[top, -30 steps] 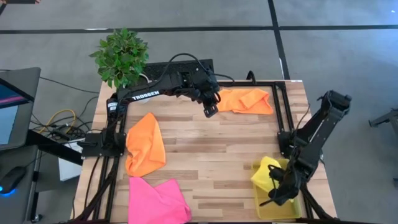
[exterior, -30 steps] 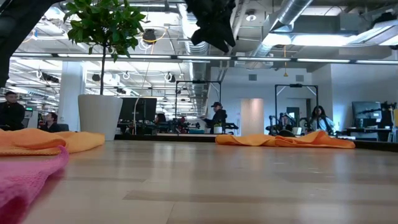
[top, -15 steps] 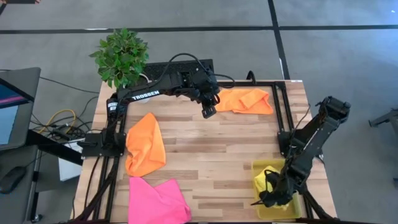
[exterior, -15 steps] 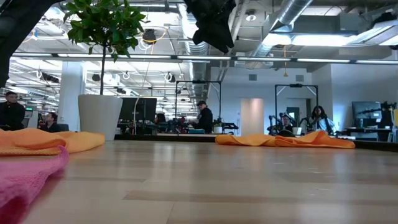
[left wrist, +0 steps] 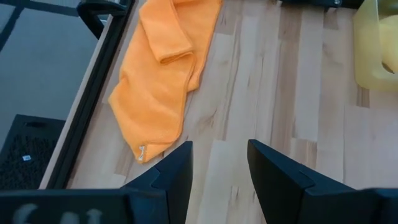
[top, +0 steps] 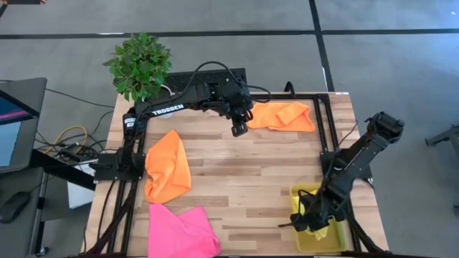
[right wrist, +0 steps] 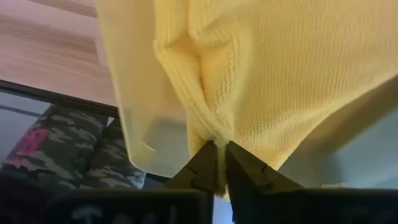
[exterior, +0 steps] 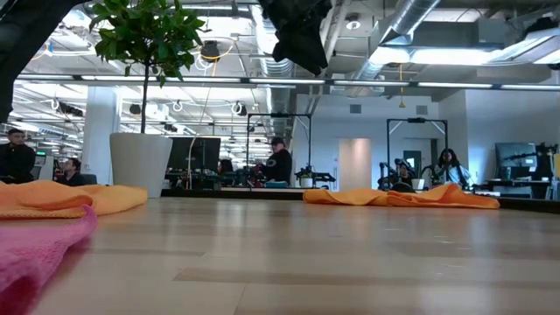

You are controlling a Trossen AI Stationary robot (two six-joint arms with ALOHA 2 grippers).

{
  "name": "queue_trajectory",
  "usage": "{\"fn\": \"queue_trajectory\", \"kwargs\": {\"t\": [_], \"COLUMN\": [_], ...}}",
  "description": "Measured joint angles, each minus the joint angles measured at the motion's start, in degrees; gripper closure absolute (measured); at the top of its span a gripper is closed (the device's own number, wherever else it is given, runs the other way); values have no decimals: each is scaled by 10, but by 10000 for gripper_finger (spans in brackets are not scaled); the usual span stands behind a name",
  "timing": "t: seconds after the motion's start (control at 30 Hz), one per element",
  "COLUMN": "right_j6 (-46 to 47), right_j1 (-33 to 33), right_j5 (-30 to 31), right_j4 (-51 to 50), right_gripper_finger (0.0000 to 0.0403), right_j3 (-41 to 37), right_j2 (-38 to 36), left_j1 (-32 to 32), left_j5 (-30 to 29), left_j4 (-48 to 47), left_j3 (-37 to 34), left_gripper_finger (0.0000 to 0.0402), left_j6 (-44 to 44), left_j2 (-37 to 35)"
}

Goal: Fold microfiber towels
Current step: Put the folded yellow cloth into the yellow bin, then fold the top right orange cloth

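while right end effector (right wrist: 217, 163) pinches yellow towel (right wrist: 261, 81) (inside bin (top: 300, 238)), plant (top: 140, 64) stands apart.

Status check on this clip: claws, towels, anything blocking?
Right claw shut on yellow towel in the bin. Left claw open, hovering beside far orange towel. Nothing blocking.

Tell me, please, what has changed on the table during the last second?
The right gripper, shut on the soft yellow microfiber towel, sank into the rigid yellow translucent bin, pressing the towel lower. The left gripper, open above the table, and the orange towels stayed.
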Motion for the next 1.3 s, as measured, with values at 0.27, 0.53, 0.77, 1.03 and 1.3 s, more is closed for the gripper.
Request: {"fn": "queue_trajectory", "kwargs": {"t": [0.27,0.53,0.77,1.03,1.3], "right_j6": [-34,-63,-94,-177,-243], "right_j1": [-21,-50,-57,-68,-97], "right_j5": [-1,-3,94,204,282], "right_j4": [-14,-11,-47,-139,-232], "right_gripper_finger": [262,174,162,165,165], "right_j3": [0,0,0,0,0], "right_j2": [0,-40,-130,-236,-323], "left_j1": [1,10,39,51,70], "left_j5": [0,0,0,17,70], "left_j4": [-21,-34,-81,15,164], "left_j3": [0,0,-2,-75,-179], "left_gripper_finger": [257,257,257,257,257], "left_j6": [11,-3,-21,78,165], "left_j2": [0,0,-8,-8,-6]}}
